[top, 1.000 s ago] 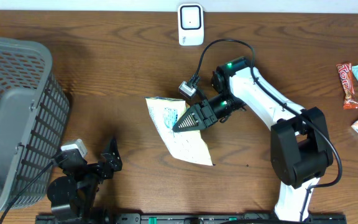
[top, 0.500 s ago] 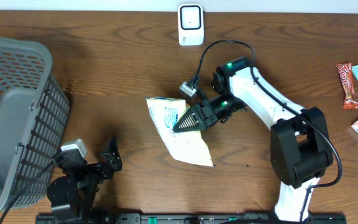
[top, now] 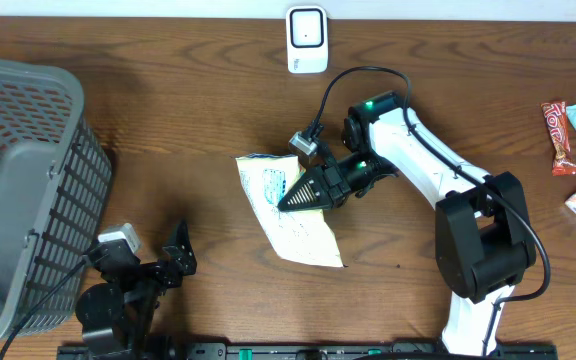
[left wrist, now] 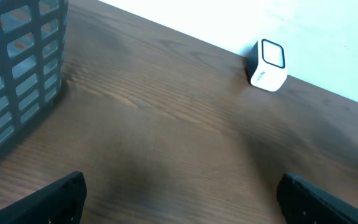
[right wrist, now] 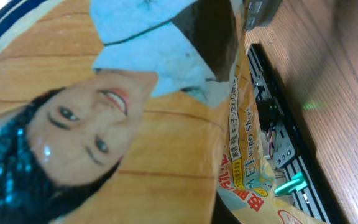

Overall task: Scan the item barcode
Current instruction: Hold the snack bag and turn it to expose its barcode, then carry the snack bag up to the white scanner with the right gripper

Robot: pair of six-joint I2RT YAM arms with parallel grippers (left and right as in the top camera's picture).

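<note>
Pincers do two different jobs at this table (top: 168, 120). The right pincer (top: 286, 204) is shut tight on a flat white packet (top: 306, 238), near the middle of the table. It pinches the packet by its right side, so the rest hangs out toward the near edge. The packet is very thin, and that is why the jaws look fully closed with no gap. Up close in the right wrist view, the packet fills almost everything (you can see a smiling face printed on it). I cannot find the barcode in any view, so it may be on a side that is hidden. The scanner (top: 307, 40) is a little white box that stands at the far edge of the table, well apart from the packet. Its front faces the middle of the table, so a thing held up before it can be read. I think the packet has to be carried over there and turned until its code faces the scanner. The left pincer (top: 176, 255) is wide open and holds nothing. It waits near the near left corner, out of the way, beside the big grey basket (top: 18, 180) at the left edge. Some snacks (top: 573, 135) lie at the right edge.
</note>
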